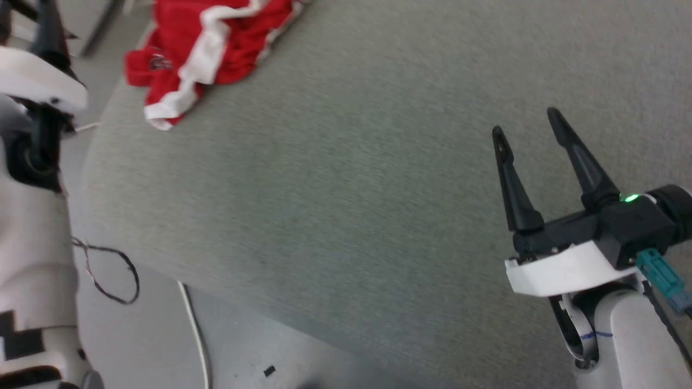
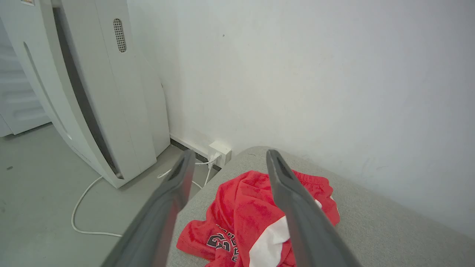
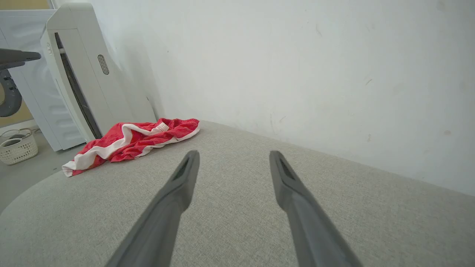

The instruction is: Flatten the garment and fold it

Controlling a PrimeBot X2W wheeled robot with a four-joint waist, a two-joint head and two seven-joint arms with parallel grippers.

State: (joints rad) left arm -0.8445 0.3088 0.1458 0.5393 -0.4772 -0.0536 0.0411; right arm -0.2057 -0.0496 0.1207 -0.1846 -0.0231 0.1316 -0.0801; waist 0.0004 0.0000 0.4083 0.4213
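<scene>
1. Head view: a pale grey woven-fabric surface (image 1: pixel 324 189) with a rounded near left corner. The garment (image 1: pixel 205 48), a pair of red soft-fabric shorts with white side stripes and white hem trim, lies crumpled at the surface's far left edge, and one trimmed hem reaches the edge itself. A dark patch of print on it is too blurred to read. Your right gripper (image 1: pixel 527 124), two long dark fingers on a white wrist with a green light lit, hovers near the right edge. Its fingers are spread and empty, well apart from the garment.
2. Left wrist view: your left gripper (image 2: pixel 230 154) points nearly level toward the garment (image 2: pixel 245 215), fingers spread with nothing between them, and looks clear of the cloth. The garment is bunched at the surface's corner, near a plain white wall (image 2: pixel 315 74). A front fold carries dark-and-white print: digits that look like "23", with letters above them creased past reading. A tall white plastic appliance (image 2: pixel 92 92) stands on the floor beyond and shows no legible brand.
3. Right wrist view: the right gripper (image 3: pixel 233 154) is spread over bare surface. The garment (image 3: pixel 141 139) lies well ahead at the far left corner.
4. Judgement: you are at the reach, with nothing flattened yet. The next move calls for lowering the left gripper onto a hem or the waistband, pinching one layer, then drawing the cloth away from the edge toward the middle, where both grippers can spread it.
</scene>
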